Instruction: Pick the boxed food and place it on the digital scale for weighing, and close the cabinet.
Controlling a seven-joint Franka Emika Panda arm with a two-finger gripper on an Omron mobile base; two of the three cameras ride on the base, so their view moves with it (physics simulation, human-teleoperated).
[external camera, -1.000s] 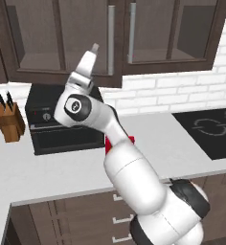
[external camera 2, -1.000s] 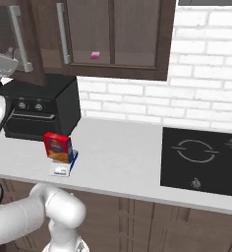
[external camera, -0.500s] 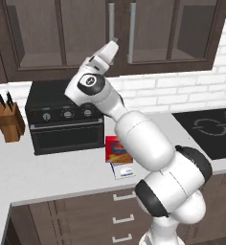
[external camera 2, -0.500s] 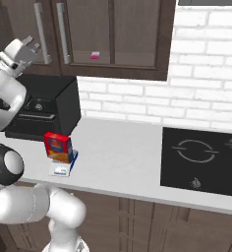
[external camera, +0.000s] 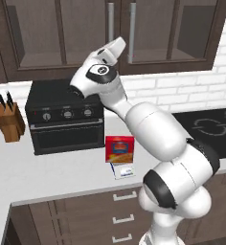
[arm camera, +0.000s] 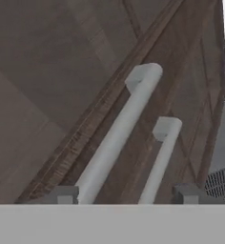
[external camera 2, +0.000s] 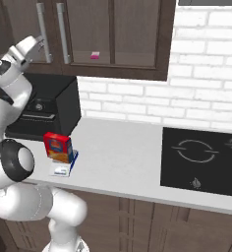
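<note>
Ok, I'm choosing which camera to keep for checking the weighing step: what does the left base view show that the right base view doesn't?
Left base view: the knife block beside the black oven, and the oven's knobs face-on. Right base view: a small pink item behind the cabinet glass. Both: the boxed food standing on the digital scale, the cabinet's silver handles, and the hob.

A pale counter (external camera: 62,174) is stretching across mid-frame, carrying a knife block (external camera: 7,122) at left, a black oven (external camera: 64,122), the digital scale (external camera: 122,170) at centre, and a cooktop (external camera 2: 206,157) at right.
</note>
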